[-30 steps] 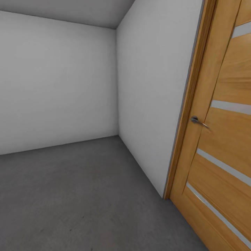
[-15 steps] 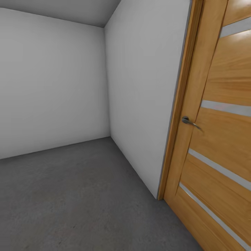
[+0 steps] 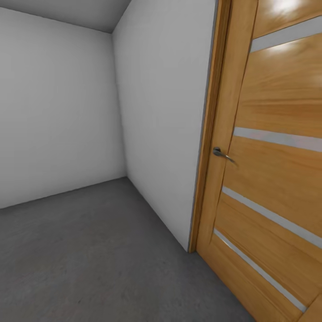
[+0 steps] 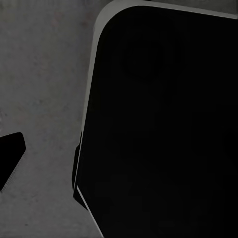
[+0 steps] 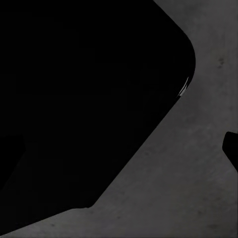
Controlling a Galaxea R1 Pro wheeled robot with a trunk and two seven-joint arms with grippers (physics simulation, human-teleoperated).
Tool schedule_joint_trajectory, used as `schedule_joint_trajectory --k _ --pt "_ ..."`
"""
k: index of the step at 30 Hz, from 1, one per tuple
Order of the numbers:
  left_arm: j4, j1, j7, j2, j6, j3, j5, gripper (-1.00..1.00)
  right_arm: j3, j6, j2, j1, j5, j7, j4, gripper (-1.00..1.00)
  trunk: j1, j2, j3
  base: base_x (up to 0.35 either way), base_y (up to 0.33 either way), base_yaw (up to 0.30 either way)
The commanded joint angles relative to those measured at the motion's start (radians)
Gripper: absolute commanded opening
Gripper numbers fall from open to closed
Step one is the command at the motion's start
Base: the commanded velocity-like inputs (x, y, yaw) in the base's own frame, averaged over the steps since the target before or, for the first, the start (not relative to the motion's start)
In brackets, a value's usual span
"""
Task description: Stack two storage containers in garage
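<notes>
Gripper states could not be told, so from the grey floor [image 3: 89,250] a careful turn right, toward the wooden door [image 3: 277,179], seemed wise.

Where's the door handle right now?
In the head view, the metal door handle sits right of centre on the wooden door, near its frame edge, beside the white wall and above the grey floor.

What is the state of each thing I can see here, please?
Door: wooden, closed, in line with the white wall.
Handle: level, not pressed.
Floor: grey concrete, bare where it shows.
Wall: plain white.
Grippers: whether open or shut cannot be told; both wrist views are mostly dark.
</notes>
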Motion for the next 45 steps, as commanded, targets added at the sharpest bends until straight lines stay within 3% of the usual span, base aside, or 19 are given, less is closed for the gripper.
schedule_joint_trajectory --k 1,32,45 --pt "0.000 0.000 0.001 0.000 -0.001 0.000 0.005 1.00 0.002 -0.003 0.000 0.000 -0.001 0.000 0.000 1.00 0.000 0.000 -0.001 0.000 0.000 -0.244" --pt "-0.001 0.000 0.001 -0.002 -0.001 0.000 0.005 1.00 0.002 -0.003 0.000 0.000 -0.001 0.004 0.000 1.00 0.000 0.000 -0.001 0.000 0.000 -0.241" --pt "0.000 0.000 0.000 -0.002 -0.001 0.000 0.005 1.00 0.002 -0.003 0.000 0.000 -0.001 0.005 0.000 1.00 0.000 0.000 -0.001 0.184 0.109 -0.035"
